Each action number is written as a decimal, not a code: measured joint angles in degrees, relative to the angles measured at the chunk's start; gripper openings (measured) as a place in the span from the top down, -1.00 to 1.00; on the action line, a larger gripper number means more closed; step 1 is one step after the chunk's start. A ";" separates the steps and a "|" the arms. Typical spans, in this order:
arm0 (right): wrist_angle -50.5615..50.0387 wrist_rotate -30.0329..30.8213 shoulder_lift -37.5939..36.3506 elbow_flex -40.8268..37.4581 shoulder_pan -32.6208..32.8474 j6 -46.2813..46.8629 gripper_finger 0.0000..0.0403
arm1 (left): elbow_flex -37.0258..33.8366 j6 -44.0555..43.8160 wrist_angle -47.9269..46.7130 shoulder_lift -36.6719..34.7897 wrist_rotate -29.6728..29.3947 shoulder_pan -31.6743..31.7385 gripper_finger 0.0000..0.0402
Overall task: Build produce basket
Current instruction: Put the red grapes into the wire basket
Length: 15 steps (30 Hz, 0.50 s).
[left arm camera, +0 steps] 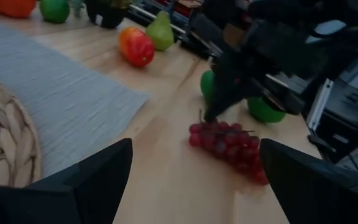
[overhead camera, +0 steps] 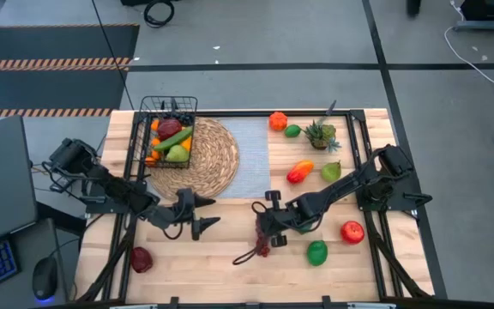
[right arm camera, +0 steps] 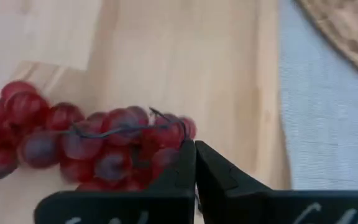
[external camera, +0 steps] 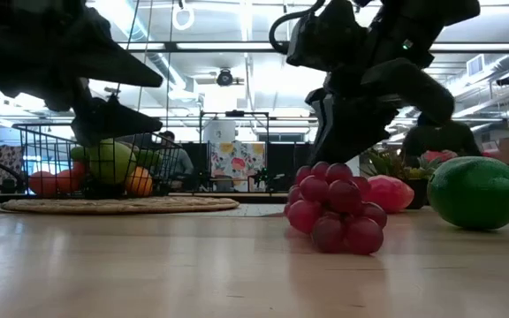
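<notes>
Right claw (right arm camera: 195,163): clenched at the end of the dark red plastic grape bunch (right arm camera: 79,144) lying on the pale wooden desk (overhead camera: 221,257). Left claw (overhead camera: 197,215): released, nearby.

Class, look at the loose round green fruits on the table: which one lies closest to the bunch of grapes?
The green fruit partly hidden under the right arm, just right of the grapes. Another green fruit sits far back by the potted plant.
</notes>
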 joint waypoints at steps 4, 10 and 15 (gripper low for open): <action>-2.62 -7.15 -0.15 0.00 -0.65 0.69 0.93 | 0.00 -1.43 -0.04 0.00 0.00 0.36 -0.78; -5.80 -9.71 -4.58 0.00 -0.86 1.87 0.45 | 0.00 -1.55 -0.04 0.00 0.00 -0.91 -0.78; -3.73 -13.40 -7.77 0.04 -0.76 3.61 -0.02 | 0.00 -1.68 -0.07 0.00 -0.21 -1.18 -0.78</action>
